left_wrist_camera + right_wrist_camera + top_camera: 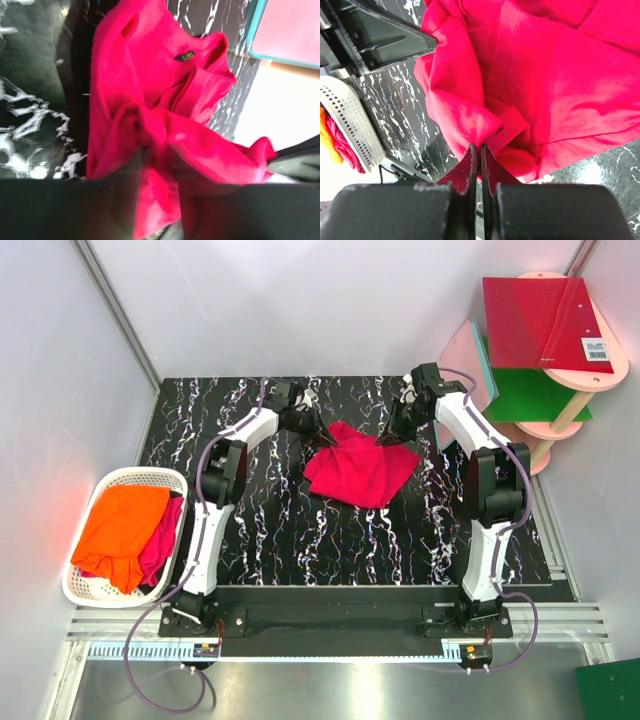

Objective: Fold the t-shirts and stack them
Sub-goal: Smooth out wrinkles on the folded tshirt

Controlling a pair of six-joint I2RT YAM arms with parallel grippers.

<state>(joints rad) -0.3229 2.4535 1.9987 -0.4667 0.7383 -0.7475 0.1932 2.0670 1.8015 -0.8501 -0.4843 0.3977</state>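
Observation:
A crumpled crimson t-shirt (360,472) lies in the middle of the black marbled table (300,540). My left gripper (318,436) is at its far left corner and my right gripper (392,440) at its far right corner. In the left wrist view, which is blurred, a bunched fold of the shirt (150,75) fills the gap of the left gripper (157,150). The right gripper (480,147) is shut, pinching a gathered fold of the shirt (545,75). An orange t-shirt (120,525) and another crimson one (162,535) lie in the basket.
The white perforated basket (125,477) stands off the table's left edge. Beyond the far right corner are a pink board with a teal edge (465,360), a red board (540,320) and a green board (530,395) on a small round stand. Grey walls close in the back and sides.

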